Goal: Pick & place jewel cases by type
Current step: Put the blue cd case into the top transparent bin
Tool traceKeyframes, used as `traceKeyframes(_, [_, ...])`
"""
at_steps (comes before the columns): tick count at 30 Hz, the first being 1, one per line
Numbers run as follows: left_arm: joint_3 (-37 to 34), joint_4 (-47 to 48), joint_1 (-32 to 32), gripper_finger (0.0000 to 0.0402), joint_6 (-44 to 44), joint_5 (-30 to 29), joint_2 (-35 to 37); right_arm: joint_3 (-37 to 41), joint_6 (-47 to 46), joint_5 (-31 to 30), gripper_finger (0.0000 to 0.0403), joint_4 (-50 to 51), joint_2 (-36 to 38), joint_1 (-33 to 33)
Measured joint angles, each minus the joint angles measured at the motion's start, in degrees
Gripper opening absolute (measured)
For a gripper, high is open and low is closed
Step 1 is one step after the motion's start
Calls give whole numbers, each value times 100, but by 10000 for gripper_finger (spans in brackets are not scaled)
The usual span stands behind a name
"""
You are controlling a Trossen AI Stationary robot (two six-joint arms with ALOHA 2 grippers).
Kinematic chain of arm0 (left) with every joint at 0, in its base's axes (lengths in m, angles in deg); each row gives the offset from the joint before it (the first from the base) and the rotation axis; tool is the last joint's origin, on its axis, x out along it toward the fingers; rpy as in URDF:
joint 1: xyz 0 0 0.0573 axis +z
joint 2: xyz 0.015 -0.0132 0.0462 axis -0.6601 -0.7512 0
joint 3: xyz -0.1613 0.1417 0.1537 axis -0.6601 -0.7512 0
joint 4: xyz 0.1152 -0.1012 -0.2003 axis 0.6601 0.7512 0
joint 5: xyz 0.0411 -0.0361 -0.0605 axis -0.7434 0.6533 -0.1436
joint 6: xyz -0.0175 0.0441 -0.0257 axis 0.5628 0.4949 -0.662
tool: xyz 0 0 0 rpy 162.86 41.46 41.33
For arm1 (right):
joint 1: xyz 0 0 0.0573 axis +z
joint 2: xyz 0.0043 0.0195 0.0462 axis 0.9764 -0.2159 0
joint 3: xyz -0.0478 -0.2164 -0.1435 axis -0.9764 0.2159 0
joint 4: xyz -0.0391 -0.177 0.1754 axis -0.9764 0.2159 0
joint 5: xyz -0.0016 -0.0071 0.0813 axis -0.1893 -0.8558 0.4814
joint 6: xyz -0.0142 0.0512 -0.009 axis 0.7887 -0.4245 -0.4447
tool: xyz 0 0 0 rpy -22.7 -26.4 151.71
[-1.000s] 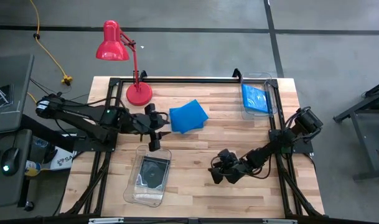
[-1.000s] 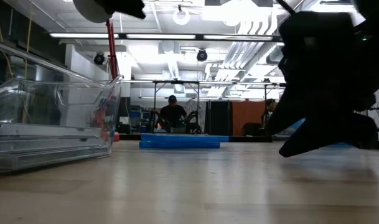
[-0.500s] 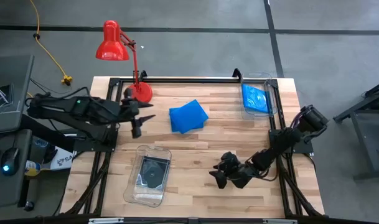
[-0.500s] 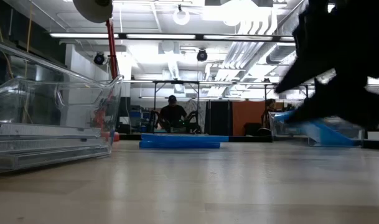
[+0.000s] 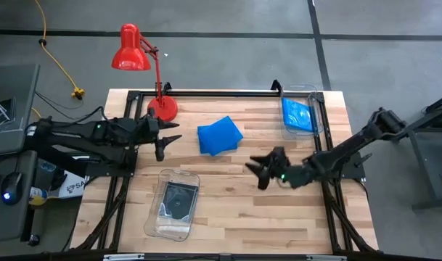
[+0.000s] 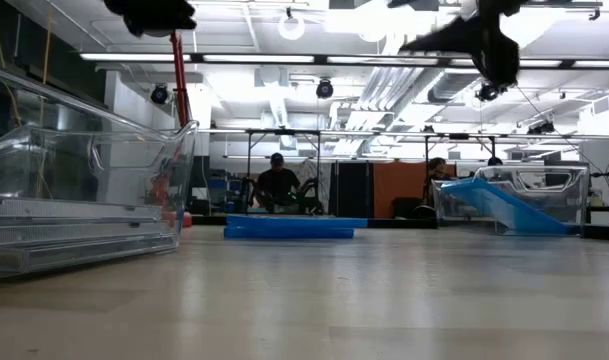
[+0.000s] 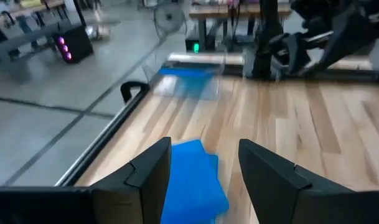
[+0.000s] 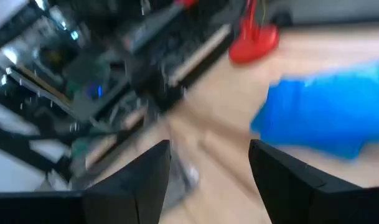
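Bare table (image 5: 235, 203) between bins; blue jewel cases (image 5: 220, 135) block the middle.

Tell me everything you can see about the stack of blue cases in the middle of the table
The blue jewel cases are thin, flat, square and bright blue, apparently plastic. They lie flat on the bare wooden table near its middle, stacked loosely and fanned slightly askew, so their edges do not line up. How many there are is unclear. Nothing grips or touches them: the left gripper is beside them on the lamp's side, the right gripper is nearer the front edge, both with empty open fingers.
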Motion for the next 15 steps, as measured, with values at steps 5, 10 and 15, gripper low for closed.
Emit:
traceKeyframes(5, [-668, -853, 992, 184, -6, 1169, 138, 0, 794, -292, 211, 0, 738, -393])
traceKeyframes(10, [-926, -1037, 2217, 184, -345, 2455, -89, 0, 1032, -682, 211, 135, 1184, -737])
traceKeyframes(15, [-945, -1243, 3400, 184, -649, 3844, -699, 0, 831, -842, 211, 368, 1228, -1121])
